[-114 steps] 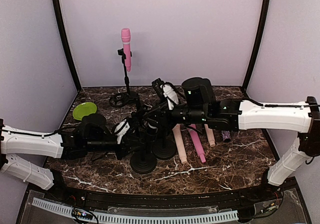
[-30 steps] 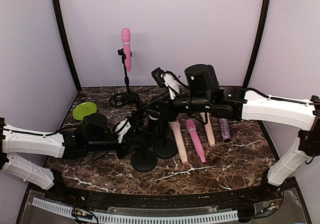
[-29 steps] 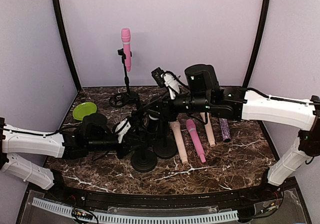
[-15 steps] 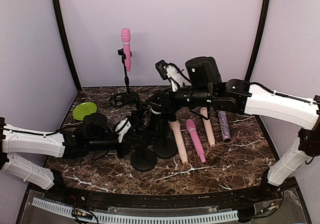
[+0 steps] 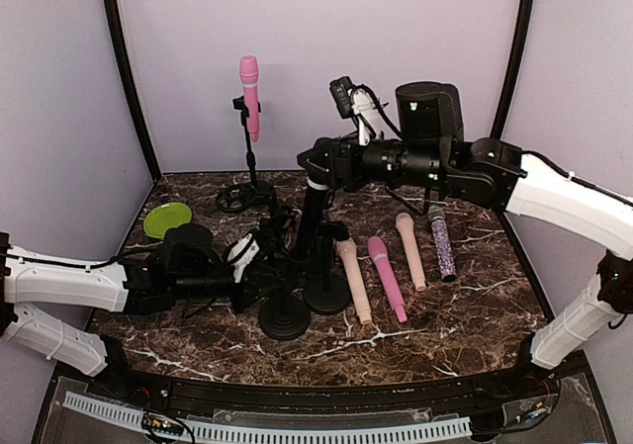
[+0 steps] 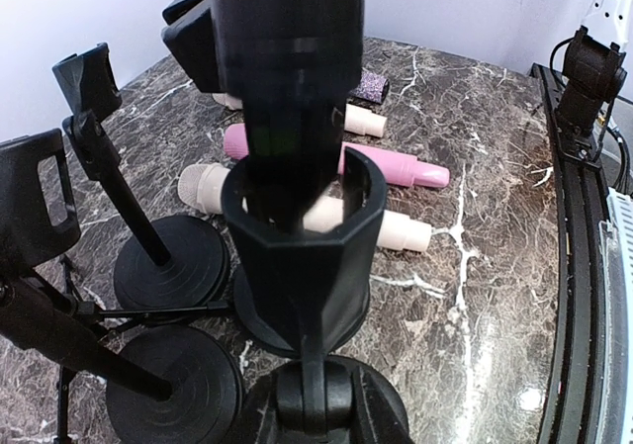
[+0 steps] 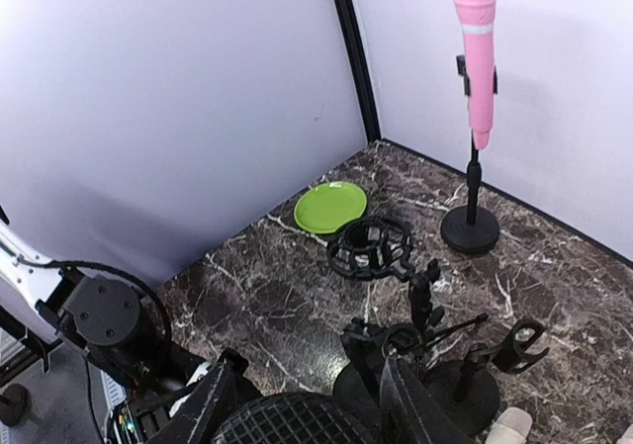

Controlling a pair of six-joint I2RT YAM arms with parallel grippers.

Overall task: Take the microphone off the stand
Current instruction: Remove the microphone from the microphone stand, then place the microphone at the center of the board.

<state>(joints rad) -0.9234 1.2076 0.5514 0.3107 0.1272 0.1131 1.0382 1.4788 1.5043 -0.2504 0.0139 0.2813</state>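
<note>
Left wrist view: black microphone (image 6: 287,78) stands upright, its tail end sitting inside the ring of the clip (image 6: 302,256), not clear of it. Top view: same mic leans slightly, its head up between the jaws of the right gripper (image 5: 318,162), which are clamped on it. Right wrist view: mesh head sits between the fingers (image 7: 213,409) at the bottom edge. Left gripper (image 5: 247,266) is low at the stand (image 5: 285,317), jaws narrow on its stem below the clip. Just right of the stand, four loose mics lie on the marble table (image 5: 465,315): beige (image 5: 354,284), pink (image 5: 388,278), beige (image 5: 410,251), purple glitter (image 5: 441,244). Pink mic on tall stand (image 5: 249,83) at the back. Green plate (image 5: 167,219) back left.
</note>
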